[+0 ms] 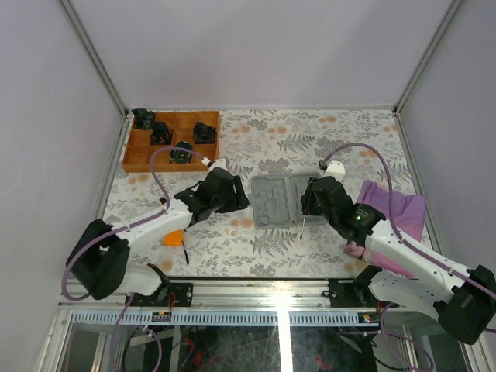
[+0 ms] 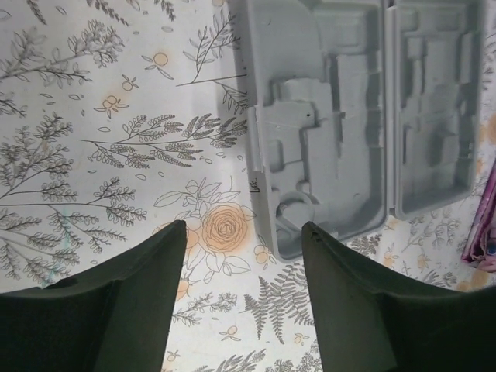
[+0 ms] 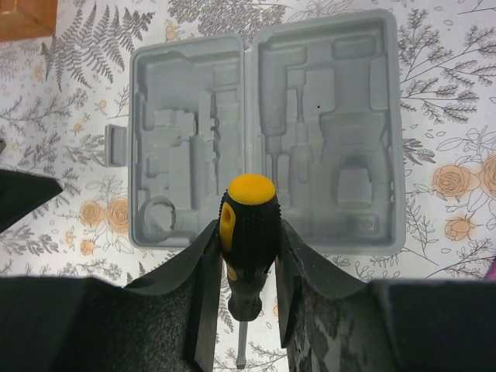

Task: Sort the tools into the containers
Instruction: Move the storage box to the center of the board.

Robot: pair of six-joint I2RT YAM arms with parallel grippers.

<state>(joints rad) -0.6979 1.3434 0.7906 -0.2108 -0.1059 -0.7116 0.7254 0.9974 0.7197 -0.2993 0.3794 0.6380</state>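
we see the grey case [image 1: 277, 201] open, recesses bare; the wooden tray [image 1: 133, 161] holds black items [image 1: 161, 133]; right jaws clamp the screwdriver [image 3: 248, 232], left jaws wide.

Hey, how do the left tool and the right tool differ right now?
The left tool is open and empty; the right tool is shut on the screwdriver. The left tool is left of the grey case; the right tool is at its right edge. Both face the open case.
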